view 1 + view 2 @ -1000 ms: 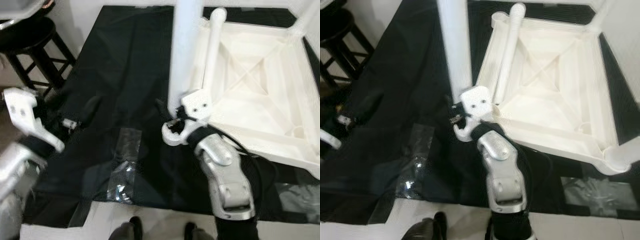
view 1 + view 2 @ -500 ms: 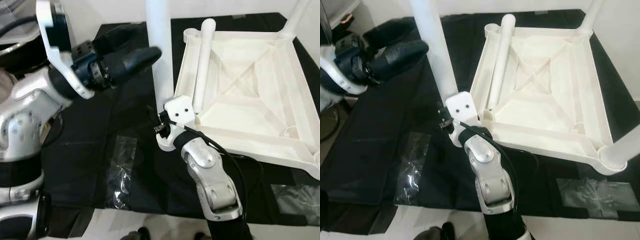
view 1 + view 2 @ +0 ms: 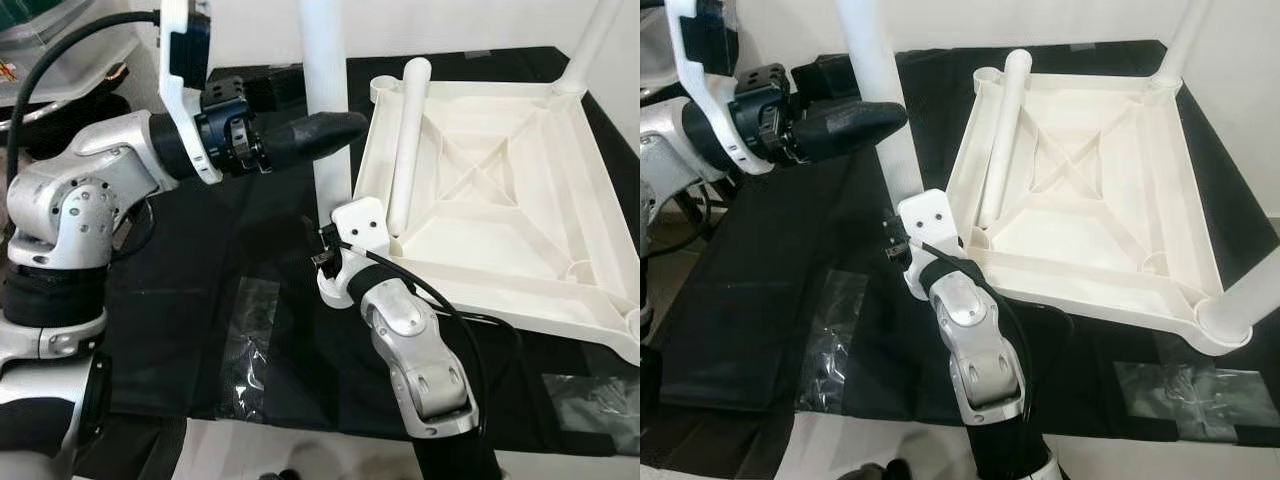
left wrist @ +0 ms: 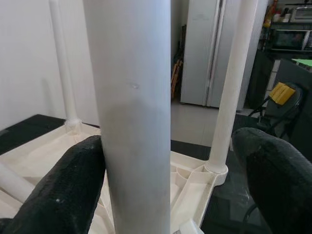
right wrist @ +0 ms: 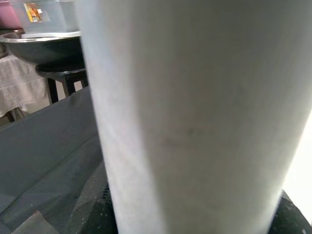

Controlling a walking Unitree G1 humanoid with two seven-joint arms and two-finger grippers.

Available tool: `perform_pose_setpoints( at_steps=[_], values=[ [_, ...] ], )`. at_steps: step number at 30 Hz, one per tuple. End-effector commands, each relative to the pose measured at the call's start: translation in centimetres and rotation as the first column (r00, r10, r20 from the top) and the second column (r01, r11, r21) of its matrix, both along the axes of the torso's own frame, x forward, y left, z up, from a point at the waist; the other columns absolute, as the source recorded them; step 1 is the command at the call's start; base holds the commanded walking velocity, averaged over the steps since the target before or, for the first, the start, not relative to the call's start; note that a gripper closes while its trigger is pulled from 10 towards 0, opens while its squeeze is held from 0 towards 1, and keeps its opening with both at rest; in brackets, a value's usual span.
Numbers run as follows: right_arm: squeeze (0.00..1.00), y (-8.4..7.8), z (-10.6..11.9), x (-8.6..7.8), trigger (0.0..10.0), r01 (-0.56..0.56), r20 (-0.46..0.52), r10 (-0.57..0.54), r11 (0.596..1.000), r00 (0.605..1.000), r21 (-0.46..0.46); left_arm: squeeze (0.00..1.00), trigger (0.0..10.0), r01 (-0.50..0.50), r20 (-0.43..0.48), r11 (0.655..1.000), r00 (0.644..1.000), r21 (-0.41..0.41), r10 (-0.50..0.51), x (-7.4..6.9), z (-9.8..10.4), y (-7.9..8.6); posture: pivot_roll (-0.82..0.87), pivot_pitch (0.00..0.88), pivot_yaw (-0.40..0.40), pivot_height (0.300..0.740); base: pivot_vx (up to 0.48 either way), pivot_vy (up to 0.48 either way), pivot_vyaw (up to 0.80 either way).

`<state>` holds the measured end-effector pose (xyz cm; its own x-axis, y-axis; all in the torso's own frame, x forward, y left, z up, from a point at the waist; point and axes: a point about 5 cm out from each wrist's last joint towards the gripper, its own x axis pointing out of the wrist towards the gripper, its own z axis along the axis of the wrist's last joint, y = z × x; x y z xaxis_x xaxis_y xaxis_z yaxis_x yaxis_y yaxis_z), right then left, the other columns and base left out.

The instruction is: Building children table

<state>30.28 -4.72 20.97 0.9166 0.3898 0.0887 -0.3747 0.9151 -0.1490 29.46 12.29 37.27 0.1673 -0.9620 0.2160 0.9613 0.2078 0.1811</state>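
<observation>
Two legs already stand in the upturned tabletop; one lies inside. Right end effector grips the upright fourth leg; left end effector spreads wide around it.

Bright, even indoor light; sharp head views, wrist close-ups blurred.

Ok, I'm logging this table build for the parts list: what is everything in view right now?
Tabletop: one, white, upside down on the black sheet.
Upright legs: three, white; one at the near-left corner, two at other corners.
Loose leg: one, white, lying inside the tabletop.
Black sheet: one, covering the worktable.
Stool: one, black, bearing a metal bowl.
Left gripper: fingers open around the near-left leg.
Right gripper: low against that leg.
</observation>
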Motion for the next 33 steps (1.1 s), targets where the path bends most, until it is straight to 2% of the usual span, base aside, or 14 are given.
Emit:
perform_pose_setpoints(
  at_steps=[1, 2, 3, 15, 16, 19, 20, 21, 22, 23, 24, 25, 31, 33],
  values=[
    [0.00, 2.0, -1.8, 0.0, 10.0, -0.044, -0.137, 0.051, 0.998, 0.989, 0.050, 0.00, 4.9, 0.008, -0.016, 0.999, 1.000, 0.042, -0.007, 0.2, 0.2, -0.3, 0.05, 0.180, 0.098, 0.740, 0.000, 0.000, 0.00],
    [0.00, 2.0, -1.8, 0.0, 10.0, -0.044, -0.137, 0.051, 0.998, 0.989, 0.050, 0.00, 4.9, 0.008, -0.016, 0.999, 1.000, 0.042, -0.007, 0.2, 0.2, -0.3, 0.05, 0.180, 0.098, 0.740, 0.000, 0.000, 0.00],
    [0.00, 2.2, -1.6, 0.0, 10.0, -0.061, -0.126, 0.066, 0.997, 0.990, 0.049, 0.00, 0.0, 0.007, -0.022, 0.998, 1.000, 0.055, -0.006, 0.3, 0.1, -0.4, 0.05, 0.180, 0.098, 0.740, 0.000, 0.000, 0.00],
    [0.00, 2.7, -0.5, 0.1, 10.0, -0.206, -0.047, 0.206, 0.978, 0.977, 0.019, 0.00, 0.0, 0.021, -0.032, 0.997, 0.999, 0.071, -0.018, 0.8, -0.2, -0.9, 0.04, 0.166, 0.093, 0.740, 0.000, 0.000, 0.00],
    [1.00, 2.6, -0.1, 0.1, 10.0, -0.277, -0.031, 0.278, 0.961, 0.960, 0.028, 0.00, 0.0, 0.024, -0.030, 0.997, 0.999, 0.076, -0.021, 0.8, -0.3, -1.0, 0.03, 0.160, 0.094, 0.740, 0.000, 0.000, 0.00],
    [1.00, 0.8, 2.4, 0.5, 10.0, -0.558, 0.044, 0.559, 0.829, 0.828, -0.039, 0.00, 0.0, 0.034, -0.025, 0.996, 0.999, 0.084, -0.032, 0.7, -0.1, -0.9, 0.04, 0.152, 0.095, 0.740, 0.000, 0.000, 0.00],
    [1.00, 0.2, 3.0, 0.6, 10.0, -0.608, 0.052, 0.612, 0.791, 0.789, -0.067, 0.00, 0.0, 0.036, -0.024, 0.996, 0.999, 0.085, -0.034, 0.7, -0.1, -0.9, 0.04, 0.152, 0.095, 0.740, 0.000, 0.000, 0.00],
    [1.00, 0.2, 3.0, 0.6, 10.0, -0.608, 0.052, 0.612, 0.791, 0.789, -0.067, 0.00, 0.0, 0.036, -0.024, 0.996, 0.999, 0.085, -0.034, 0.7, -0.1, -0.9, 0.04, 0.152, 0.095, 0.740, 0.000, 0.000, 0.00],
    [1.00, -0.7, 3.6, 0.9, 10.0, -0.651, 0.051, 0.660, 0.750, 0.750, -0.120, 0.00, 0.0, 0.039, -0.023, 0.996, 0.999, 0.085, -0.037, 0.6, -0.1, -0.9, 0.04, 0.147, 0.095, 0.740, 0.000, 0.000, 0.00],
    [0.45, -2.4, 4.5, 1.7, 10.0, -0.704, 0.021, 0.728, 0.671, 0.686, -0.233, 0.00, 0.0, 0.045, -0.019, 0.995, 0.999, 0.088, -0.043, 0.5, -0.2, -0.8, 0.04, 0.145, 0.091, 0.740, 0.000, 0.000, 0.00],
    [0.45, -2.4, 4.5, 1.7, 10.0, -0.704, 0.021, 0.728, 0.671, 0.686, -0.233, 0.00, 0.0, 0.045, -0.019, 0.995, 0.999, 0.088, -0.043, 0.5, -0.2, -0.8, 0.04, 0.145, 0.091, 0.740, 0.000, 0.000, 0.00],
    [0.00, -3.5, 5.2, 2.4, 10.0, -0.729, -0.003, 0.755, 0.631, 0.655, -0.265, 0.00, 0.0, 0.049, -0.017, 0.995, 0.999, 0.090, -0.048, 0.4, -0.3, -0.8, 0.04, 0.145, 0.089, 0.740, 0.000, 0.000, 0.00],
    [0.00, -4.5, 6.9, 3.8, 10.0, -0.777, -0.025, 0.798, 0.579, 0.603, -0.246, 0.00, 0.0, 0.061, -0.011, 0.994, 0.998, 0.090, -0.061, 0.2, -0.3, -0.9, 0.05, 0.148, 0.085, 0.740, 0.000, 0.000, 0.00],
    [0.00, -4.7, 7.5, 4.4, 10.0, -0.810, -0.037, 0.825, 0.544, 0.564, -0.217, 0.00, 0.0, 0.066, -0.012, 0.994, 0.998, 0.090, -0.065, 0.1, -0.4, -0.9, 0.06, 0.154, 0.082, 0.740, 0.000, 0.000, 0.00]
  ],
)
